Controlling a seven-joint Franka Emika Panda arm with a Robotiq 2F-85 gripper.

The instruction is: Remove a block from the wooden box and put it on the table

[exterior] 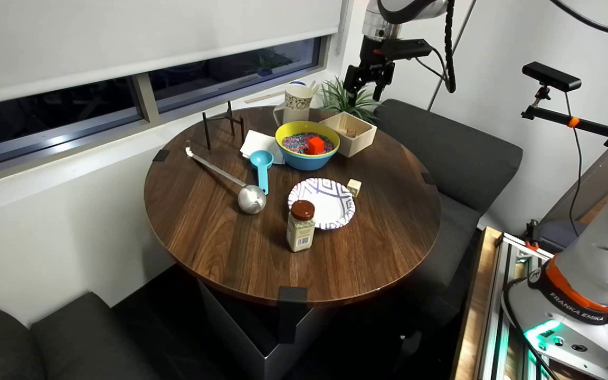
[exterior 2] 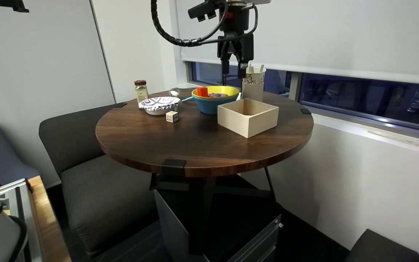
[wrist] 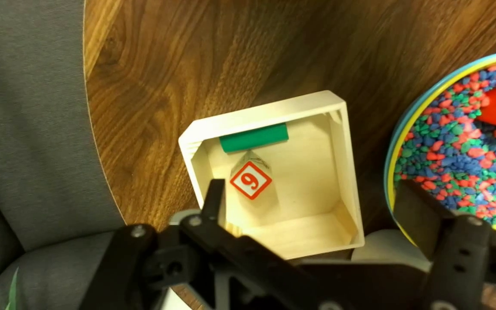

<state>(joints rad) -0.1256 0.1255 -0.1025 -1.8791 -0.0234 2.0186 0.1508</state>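
A wood-grained table (wrist: 153,129), with a grey seat (wrist: 28,107) at its left edge, backs the wrist view; on it stands the box (wrist: 269,114). On the box's floor lies the block (wrist: 251,183), marked with a red 6 or 9, just beside a green piece (wrist: 254,137); whether these 2 touch cannot be told. The block is presumably wood: light, stiff, little inclined to slip, hard to damage. It stands cornerwise to the walls, so the soundest hold should be across 2 opposite side faces, with the gripper (wrist: 314,191) turned to match. The fingers are spread wide, and nothing is held. The block lies much nearer the finger on the view's left, so some recentring seems called for.

In an exterior view, the gripper hangs above the box, apart from it, its tips in line with a plant (exterior: 359,109); the block shows small within the box.

In an exterior view, the box's walls hide the block. The gripper appears over the yellow bowl (exterior 2: 227,90), beyond the box; its exact offset cannot be told.
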